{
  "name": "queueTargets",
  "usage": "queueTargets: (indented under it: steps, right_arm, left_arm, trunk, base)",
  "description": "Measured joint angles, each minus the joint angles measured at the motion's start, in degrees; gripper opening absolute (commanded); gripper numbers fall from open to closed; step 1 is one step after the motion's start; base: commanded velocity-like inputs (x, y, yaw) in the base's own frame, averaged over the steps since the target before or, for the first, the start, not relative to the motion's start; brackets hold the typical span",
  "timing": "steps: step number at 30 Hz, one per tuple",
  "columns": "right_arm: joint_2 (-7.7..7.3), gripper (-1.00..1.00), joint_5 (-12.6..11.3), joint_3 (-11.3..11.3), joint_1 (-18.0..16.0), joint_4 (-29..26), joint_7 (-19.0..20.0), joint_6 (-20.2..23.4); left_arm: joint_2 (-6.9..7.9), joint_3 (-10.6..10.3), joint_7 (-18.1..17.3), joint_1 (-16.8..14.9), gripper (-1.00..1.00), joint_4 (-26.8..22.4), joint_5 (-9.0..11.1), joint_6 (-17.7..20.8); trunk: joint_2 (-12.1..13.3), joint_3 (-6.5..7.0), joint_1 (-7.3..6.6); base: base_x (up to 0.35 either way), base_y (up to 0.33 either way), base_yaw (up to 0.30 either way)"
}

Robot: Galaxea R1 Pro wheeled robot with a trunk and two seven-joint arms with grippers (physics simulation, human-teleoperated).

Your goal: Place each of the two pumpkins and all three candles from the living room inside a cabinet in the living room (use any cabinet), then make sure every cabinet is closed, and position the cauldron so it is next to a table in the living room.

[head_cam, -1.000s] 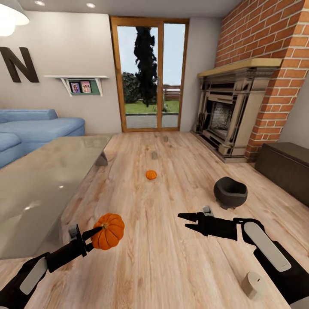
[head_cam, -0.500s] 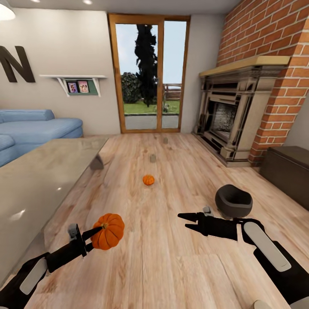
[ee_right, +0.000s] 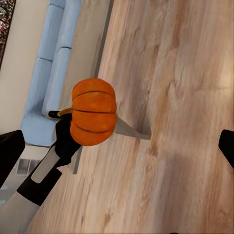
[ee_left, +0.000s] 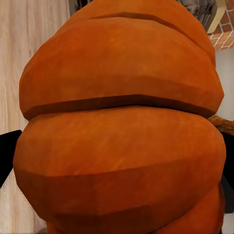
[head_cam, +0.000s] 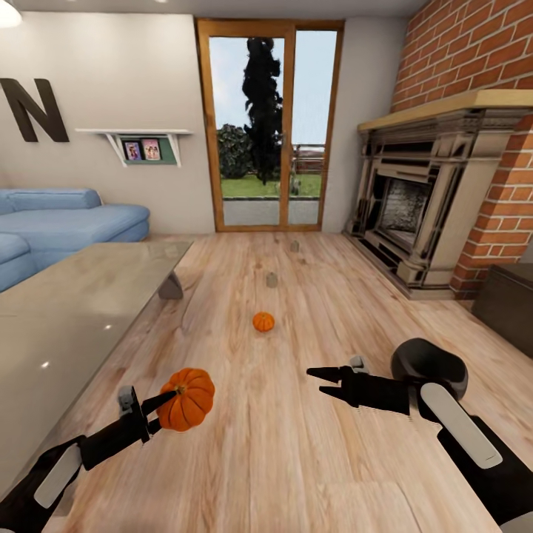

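The larger pumpkin hangs above the floor with my left gripper shut on it; it is huge in the left wrist view and also shows in the right wrist view. My right gripper is open and holds nothing, level with the pumpkin. The small pumpkin sits on the floor ahead. Two candles stand further on toward the glass doors. The black cauldron rests on the floor just behind my right forearm. A corner of the dark cabinet shows at the right edge.
The glossy grey table runs along my left, its slab leg near the far corner. The blue sofa lies behind it. The beige fireplace and its brick wall stand at the right. Wood floor stretches ahead to the glass doors.
The whole view has shifted as the camera moved forward: the cauldron and small pumpkin sit lower and closer, and the candle near my right arm has left the picture. Both arms hold their pose.
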Motion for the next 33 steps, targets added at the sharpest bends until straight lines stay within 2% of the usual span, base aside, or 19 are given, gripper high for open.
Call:
queueTargets:
  steps: [33]
  right_arm:
    - [0.00,1.00,0.01,0.00,0.00,0.18,-0.18,-0.44]
  left_arm:
    - [0.00,0.00,-0.09,0.02,-1.00,-0.07,0.07,0.01]
  trunk:
    - [0.00,0.00,0.00]
  base:
    - [0.342,0.000,0.000]
